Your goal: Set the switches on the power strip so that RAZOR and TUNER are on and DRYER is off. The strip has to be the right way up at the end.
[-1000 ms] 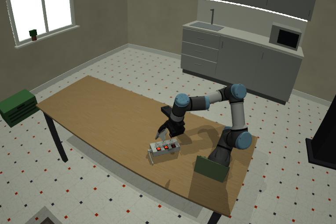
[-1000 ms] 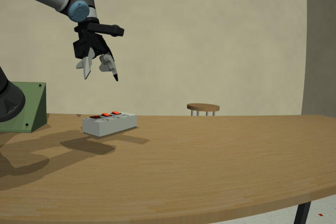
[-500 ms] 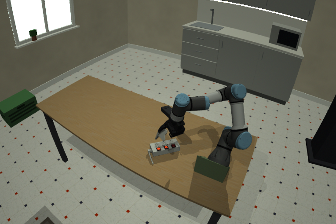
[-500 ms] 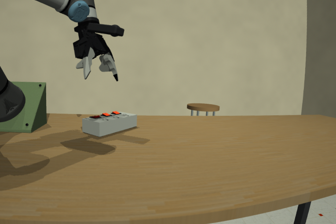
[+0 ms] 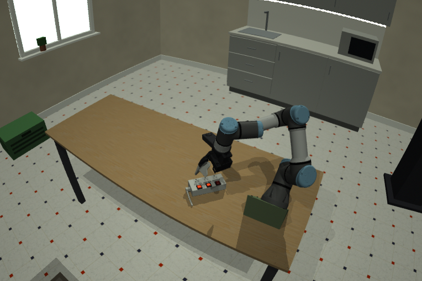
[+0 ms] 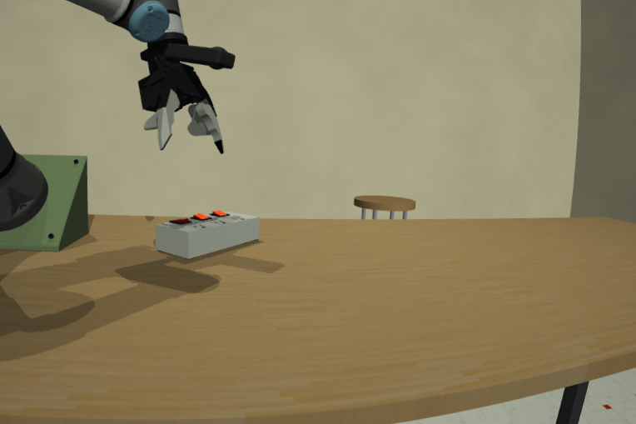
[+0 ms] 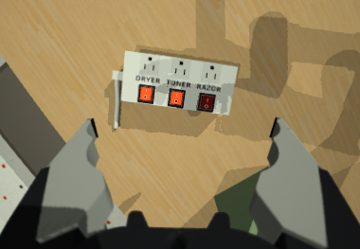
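We hang our two-jaw gripper with pale grey fingers [image 6: 190, 143] well above the wooden table [image 6: 411, 280], jaws spread fully apart and holding nothing, so that the wrist view takes in the whole white rectangular power strip [image 7: 177, 82] and its labels before we commit to a press. The strip lies flat on the table near the arm's green wedge-shaped base mount [image 6: 62, 202], face up, so the right-way-up condition already looks met. In the wrist view its long axis runs nearly left to right, tilted slightly down toward the right, with the sockets along the far edge and the rocker switches along the edge nearer our fingers; a short grey cord stub [image 7: 116, 102] leaves the left end. The DRYER switch [image 7: 146, 94] and the TUNER switch [image 7: 176, 97] glow bright orange, which we read as on, while the RAZOR switch [image 7: 207, 102] is dark red, seemingly off. We judge that DRYER and RAZOR each need toggling; TUNER should be left alone.
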